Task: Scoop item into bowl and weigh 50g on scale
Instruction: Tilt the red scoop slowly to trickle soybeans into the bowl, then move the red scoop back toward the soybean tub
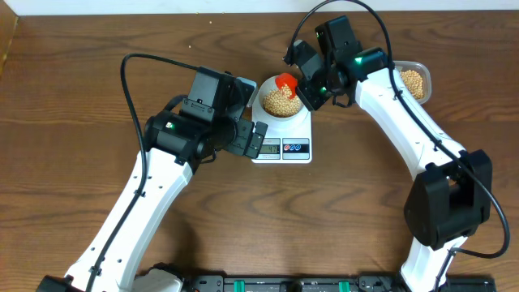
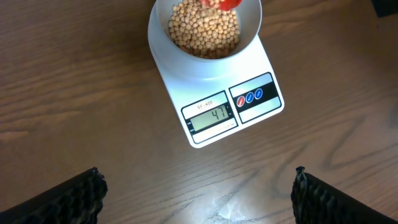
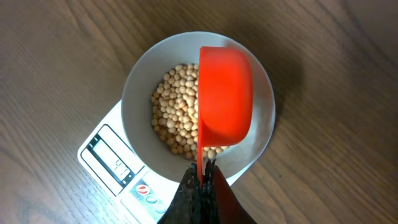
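The white scale (image 1: pixel 282 148) (image 2: pixel 255 115) (image 3: pixel 109 165) carries the bowl (image 1: pixel 263 91) (image 2: pixel 205 67) (image 3: pixel 138 93), which holds a heap of tan beans (image 1: pixel 280 100) (image 2: pixel 202 34) (image 3: pixel 173 118). The display (image 2: pixel 211 116) reads 47. My right gripper (image 1: pixel 308 85) (image 3: pixel 202 177) is shut on the handle of a red scoop (image 1: pixel 286 82) (image 2: pixel 222 4) (image 3: pixel 225 96), tipped on its side above the bowl. My left gripper (image 1: pixel 253 139) (image 2: pixel 198 193) is open and empty, well above the table at the left side of the scale.
A clear plastic tub (image 1: pixel 413 83) with more beans stands at the back right, behind my right arm. The table is brown wood. Black cables loop over the back of the table.
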